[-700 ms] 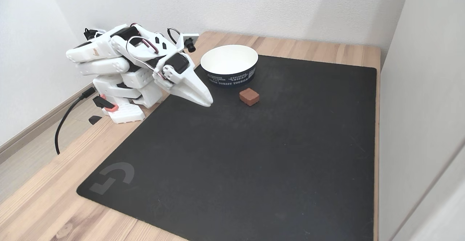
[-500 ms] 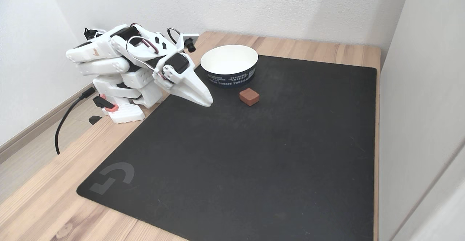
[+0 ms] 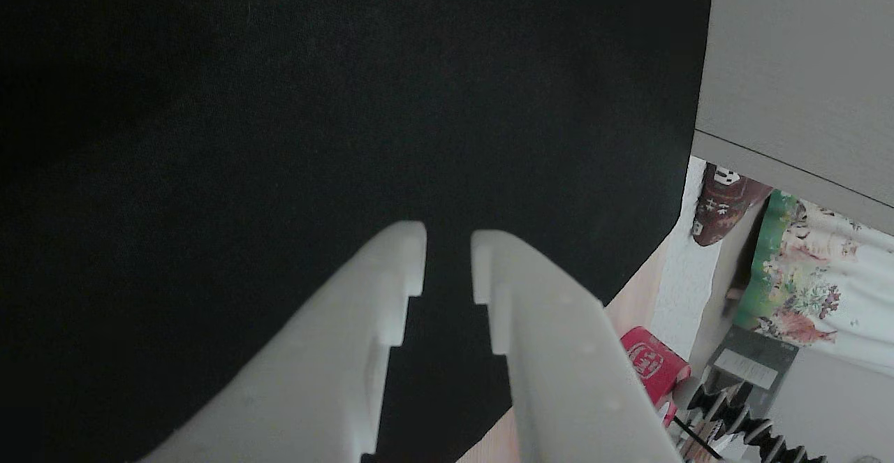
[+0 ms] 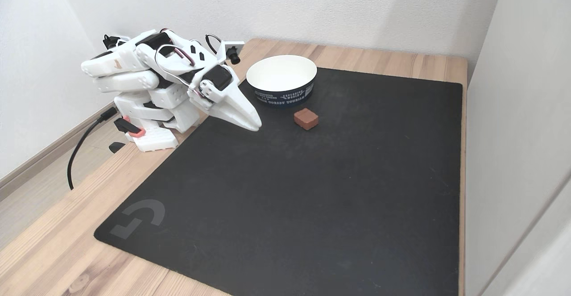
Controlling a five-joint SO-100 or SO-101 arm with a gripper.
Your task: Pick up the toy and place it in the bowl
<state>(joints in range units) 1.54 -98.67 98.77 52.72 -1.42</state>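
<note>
Folded low over its white base, the arm keeps its white two-finger gripper (image 4: 255, 126) exactly where it was a moment ago, tips just above the far-left part of the black rubber mat (image 4: 312, 206). Seen from the other view, the gripper (image 3: 447, 250) has its fingers slightly apart, a narrow slot between them with nothing held. To the gripper's right in the fixed view, apart from it, sits the small dark red rough cube toy (image 4: 306, 118), unmoved. Just behind the toy stands the round off-white bowl with a dark printed band (image 4: 285, 94), likewise unchanged.
</note>
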